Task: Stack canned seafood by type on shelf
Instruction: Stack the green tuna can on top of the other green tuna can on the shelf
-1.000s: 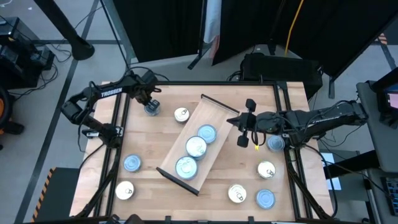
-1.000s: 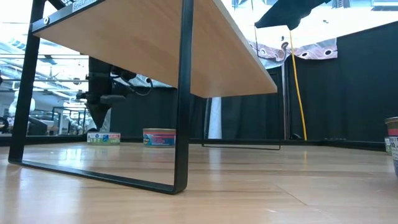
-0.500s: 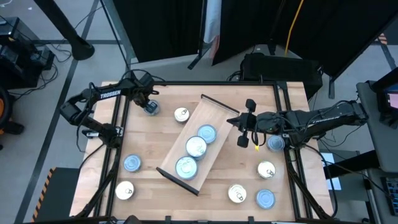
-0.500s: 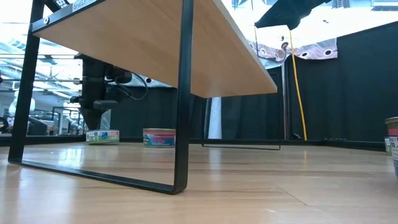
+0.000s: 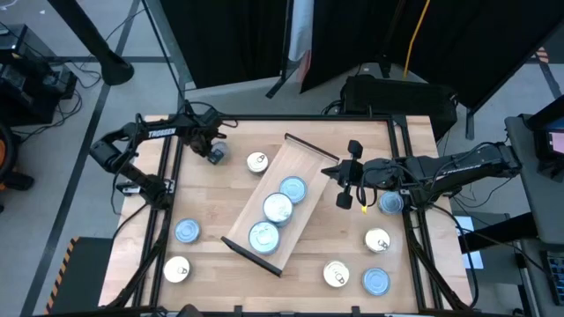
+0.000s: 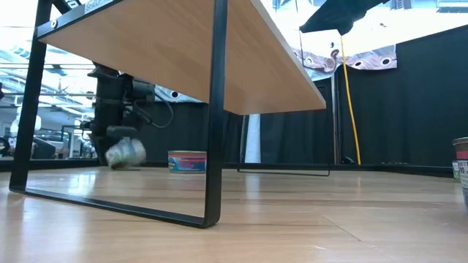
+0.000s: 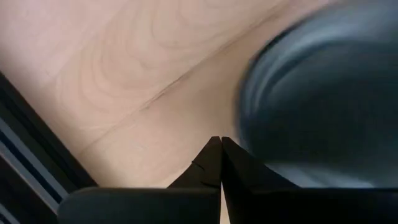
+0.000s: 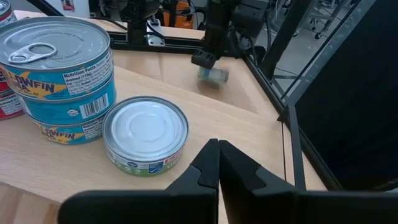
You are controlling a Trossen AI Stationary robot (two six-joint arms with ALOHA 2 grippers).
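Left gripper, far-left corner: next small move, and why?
Probably back off and open before regrasping. The left gripper is shut with nothing between its fingers, and the tin beside it looks tipped and rolling, not gripped. The shelf has room.

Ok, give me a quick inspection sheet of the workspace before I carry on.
Surface: wooden tabletop, bare between tins.
Job's things: shelf lies diagonally, three blue-topped tins showing on it; eight loose tins around it.
Clutter: nothing seen.
Grippers: left gripper shut at far left corner, blurred tin beside it, not gripped; right gripper shut, empty, by shelf's far end.
Cables: yellow cable behind table.
Surroundings: black curtains.
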